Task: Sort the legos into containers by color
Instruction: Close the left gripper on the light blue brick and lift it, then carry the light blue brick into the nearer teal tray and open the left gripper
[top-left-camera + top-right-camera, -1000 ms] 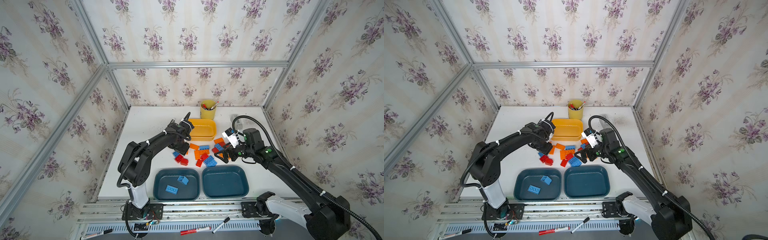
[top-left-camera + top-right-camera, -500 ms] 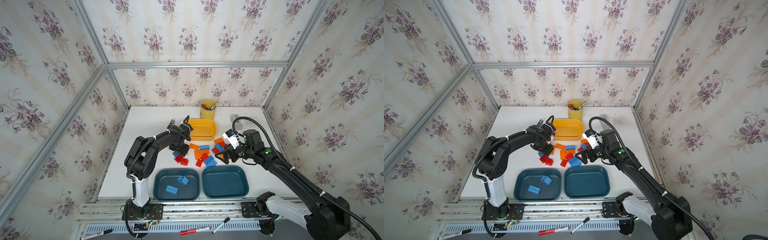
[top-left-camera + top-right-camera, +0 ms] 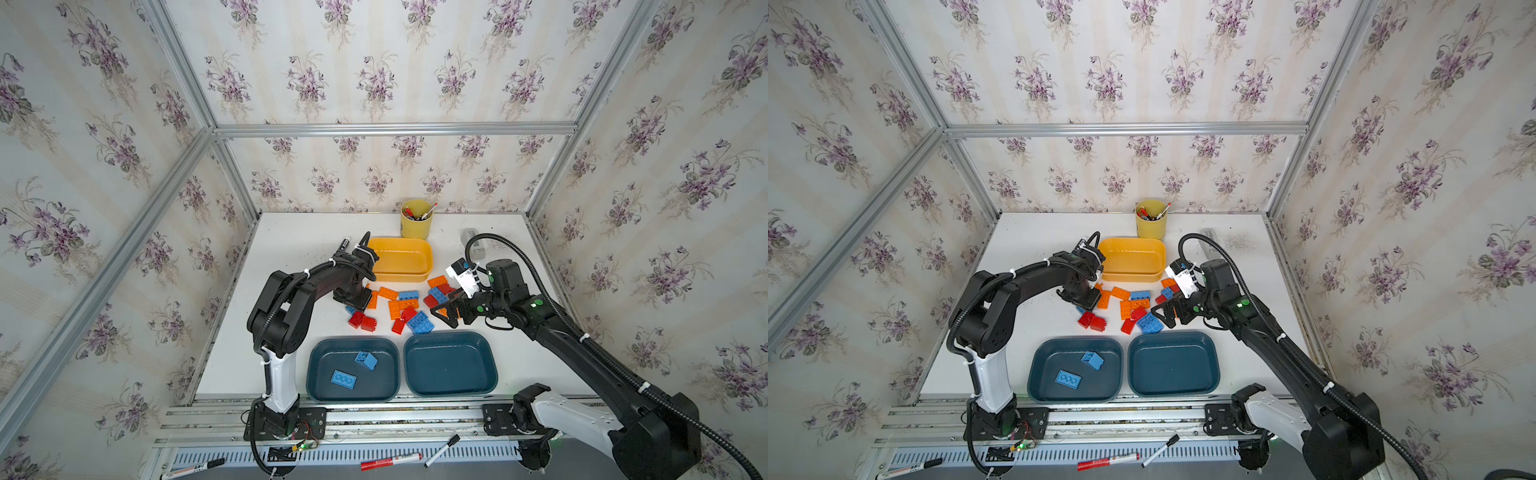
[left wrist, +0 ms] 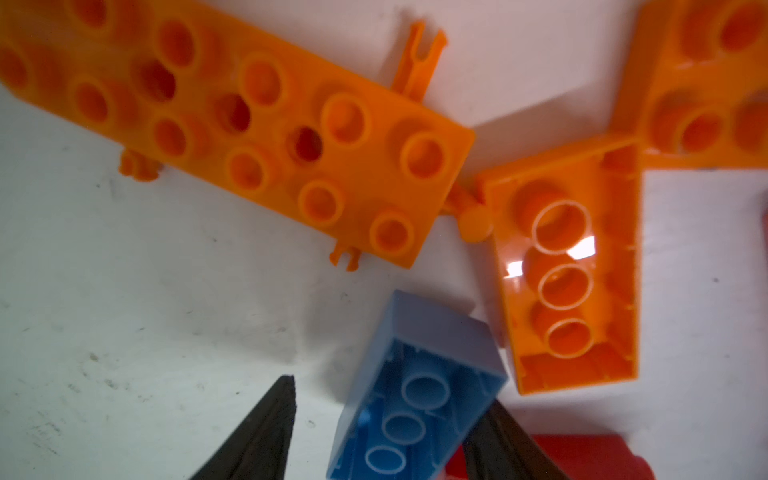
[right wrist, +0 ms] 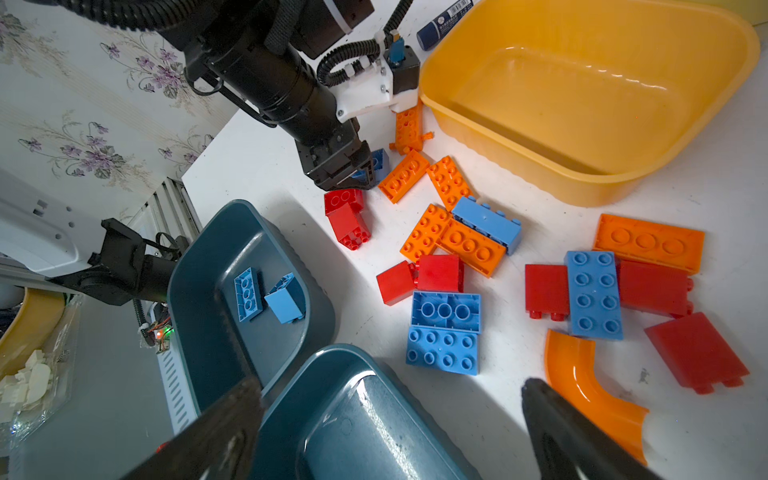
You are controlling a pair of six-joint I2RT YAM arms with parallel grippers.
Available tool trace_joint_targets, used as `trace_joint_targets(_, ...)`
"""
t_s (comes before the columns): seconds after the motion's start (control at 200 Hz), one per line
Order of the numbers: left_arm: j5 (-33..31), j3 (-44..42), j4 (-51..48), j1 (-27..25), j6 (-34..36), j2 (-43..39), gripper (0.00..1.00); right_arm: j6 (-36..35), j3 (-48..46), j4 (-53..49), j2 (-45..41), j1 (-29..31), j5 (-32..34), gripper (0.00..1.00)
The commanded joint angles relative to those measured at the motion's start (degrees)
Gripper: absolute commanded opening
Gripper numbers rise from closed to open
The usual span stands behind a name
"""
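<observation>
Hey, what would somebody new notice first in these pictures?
The scatter of chunky blue, orange and red plastic bricks in the middle of the white table stands out first, between an empty yellow-orange plastic tub behind and two dark teal plastic tubs in front. The left teal tub holds two blue bricks; the right teal tub is empty. The left tool straddles an upturned blue brick at the pile's edge.

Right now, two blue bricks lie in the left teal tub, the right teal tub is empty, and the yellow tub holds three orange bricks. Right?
One slip: the yellow tub is empty too, as the right wrist view shows. Two blue bricks do lie in the left teal tub, and the right teal tub is empty.
</observation>
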Motion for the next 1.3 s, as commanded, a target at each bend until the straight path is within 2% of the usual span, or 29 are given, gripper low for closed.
trace_joint_targets(0.0,-0.2,-1.3,-0.3,1.1,-0.6,-0.6,0.62,-0.2,0.2,0.9,0.3,-0.1,-0.5,1.0)
trace_joint_targets(0.075,0.7,-1.4,0.0,1.5,-0.4,-0.9,0.56,-0.1,0.2,1.3,0.6,-0.1,-0.8,1.0)
trace_joint_targets(0.11,0.9,-1.2,0.0,1.5,-0.3,-0.9,0.5,-0.1,0.2,1.4,0.7,-0.1,-0.9,1.0)
trace_joint_targets(0.29,2.7,0.5,0.3,1.6,0.6,-0.2,0.46,0.1,0.4,1.5,0.8,-0.1,-1.1,1.0)
trace_joint_targets(0.53,3.9,1.3,0.2,1.8,0.5,-0.2,0.29,-0.1,0.4,0.6,-0.2,0.0,-0.6,1.0)
trace_joint_targets(0.725,3.2,1.9,-1.7,1.8,0.1,-4.2,0.27,0.1,0.3,1.0,0.0,0.0,-0.9,1.0)
trace_joint_targets(0.99,7.6,-0.3,-8.8,-0.5,-3.8,-16.7,0.3,0.4,0.4,1.6,0.4,-0.1,-1.4,1.0)
trace_joint_targets(1.294,10.0,-13.5,-16.4,-8.6,-18.6,-36.4,0.31,0.6,0.4,2.8,1.9,-0.1,-2.3,1.0)
